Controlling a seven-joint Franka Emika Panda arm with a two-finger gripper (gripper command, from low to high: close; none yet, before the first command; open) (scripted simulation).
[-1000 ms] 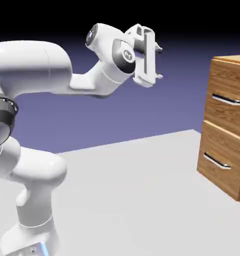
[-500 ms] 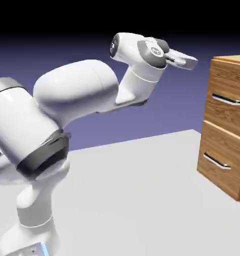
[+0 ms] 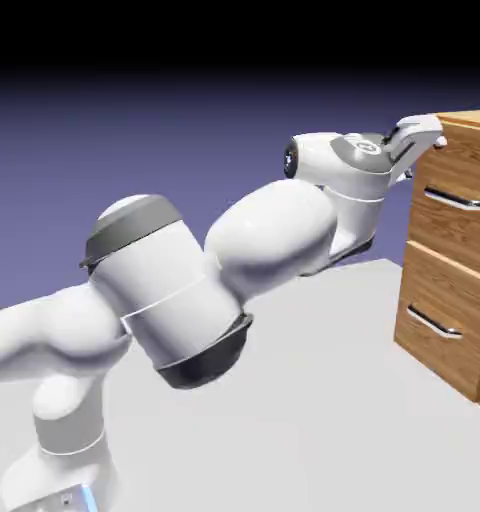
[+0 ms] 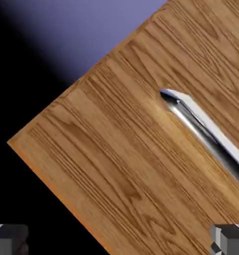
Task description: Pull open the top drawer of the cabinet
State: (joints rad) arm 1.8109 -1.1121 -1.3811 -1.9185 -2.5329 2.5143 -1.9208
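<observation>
Arm swung toward the cabinet [image 3: 454,260] — tool [image 3: 424,160] now near its front, fingers apart.

In the exterior view, the cabinet [image 3: 449,270] is brown with darker wood grain, at three o'clock. Its top drawer [image 3: 464,165] has the same grain and a silver handle [image 3: 455,198] with dark streaks. The arm [image 3: 274,235] is white, with dark grey bands; at seven o'clock its base [image 3: 59,485] carries a light blue patch. The table [image 3: 284,430] is plain pale grey. The backdrop [image 3: 184,150] is blue-violet, becoming black toward twelve o'clock.
</observation>
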